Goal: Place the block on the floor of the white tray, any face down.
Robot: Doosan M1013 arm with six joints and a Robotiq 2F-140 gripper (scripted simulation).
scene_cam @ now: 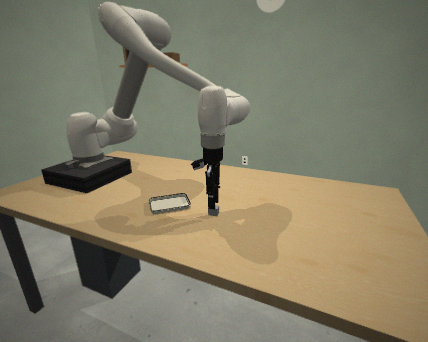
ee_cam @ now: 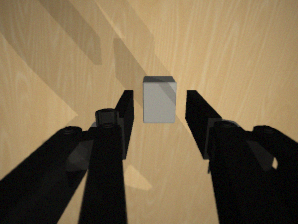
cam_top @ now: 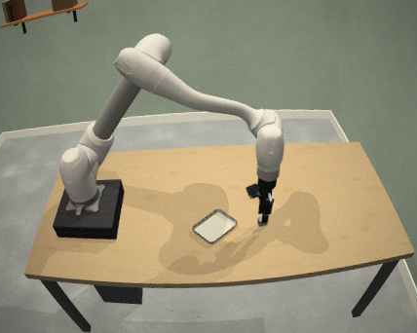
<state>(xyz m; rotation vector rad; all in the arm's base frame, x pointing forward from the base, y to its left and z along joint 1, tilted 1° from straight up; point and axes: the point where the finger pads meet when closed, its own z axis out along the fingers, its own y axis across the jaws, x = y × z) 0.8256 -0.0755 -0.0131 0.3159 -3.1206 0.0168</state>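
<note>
A small grey block (ee_cam: 160,100) stands on the wooden table, to the right of the white tray (cam_top: 214,226). My gripper (ee_cam: 159,104) points straight down over the block with one finger on each side. A narrow gap shows between the block and each finger, so the gripper is open and touches nothing. In the top and exterior views the fingertips (cam_top: 264,216) are down at table height around the block (scene_cam: 214,211). The tray (scene_cam: 170,203) has a white floor and a low grey rim, and nothing lies in it.
The arm's black base (cam_top: 89,209) sits at the table's left end. A wall shelf (cam_top: 42,12) hangs far behind. The table's front edge runs a short way in front of the tray.
</note>
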